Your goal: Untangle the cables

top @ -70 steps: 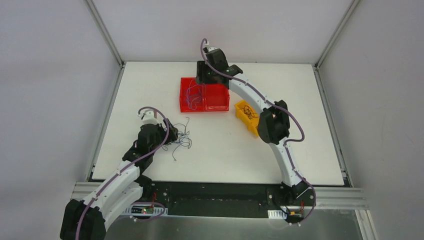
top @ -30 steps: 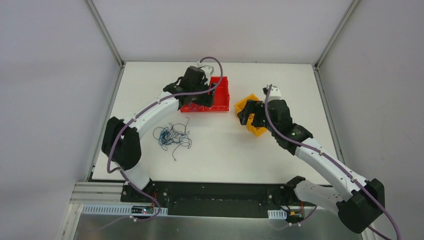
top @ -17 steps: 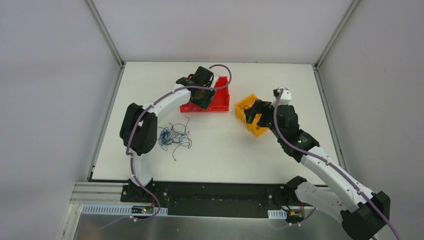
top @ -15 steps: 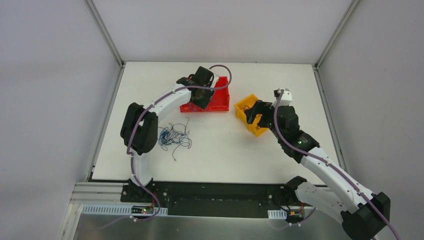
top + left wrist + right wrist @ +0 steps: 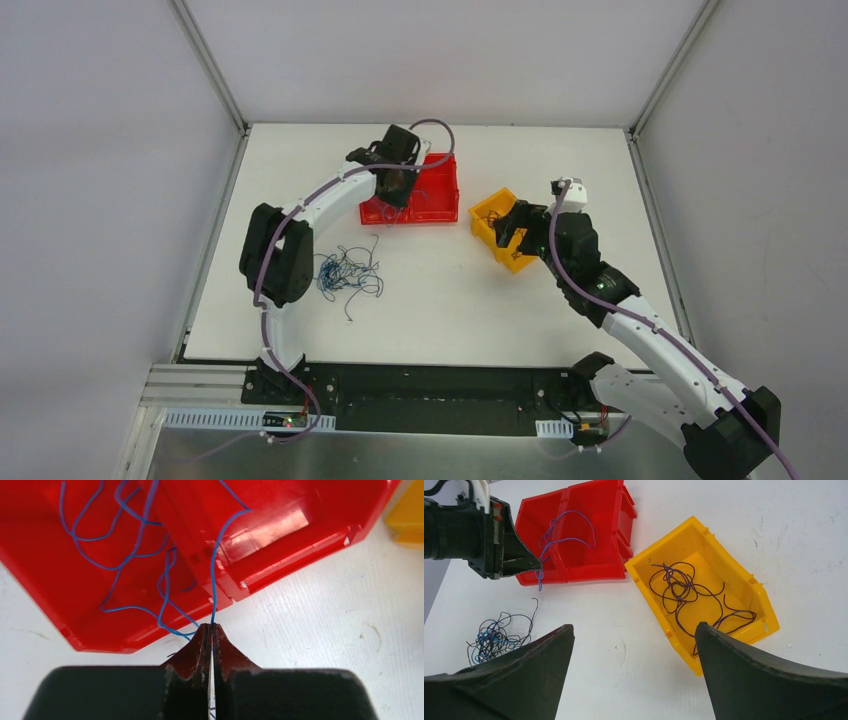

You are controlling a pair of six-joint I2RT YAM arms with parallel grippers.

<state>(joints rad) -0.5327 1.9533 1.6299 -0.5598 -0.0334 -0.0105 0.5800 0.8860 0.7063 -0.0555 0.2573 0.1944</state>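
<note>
A loose tangle of blue and dark cables [image 5: 345,275] [image 5: 494,636] lies on the white table, near its left side. More blue cables [image 5: 115,545] [image 5: 566,535] rest in the red bin [image 5: 440,200] [image 5: 45,580] [image 5: 596,510]. My left gripper [image 5: 397,198] [image 5: 211,626] [image 5: 538,565] is at that bin's front edge, shut on one blue cable [image 5: 216,570] that runs up over the bin's divider. Purple cables [image 5: 684,592] lie coiled in the yellow bin [image 5: 490,212] [image 5: 744,575]. My right gripper [image 5: 512,234] [image 5: 634,626] hangs open and empty beside the yellow bin.
The red bin has two compartments; a blue cable loops into the right one. The yellow bin stands askew to the right of it. Metal frame rails run along the table's edges, with grey walls behind. The left arm's elbow [image 5: 275,255] hangs beside the tangle.
My left gripper has closed on a blue cable at the red bin and its wrist shifted slightly. The right arm pulled back a little from the yellow bin and stayed open.
</note>
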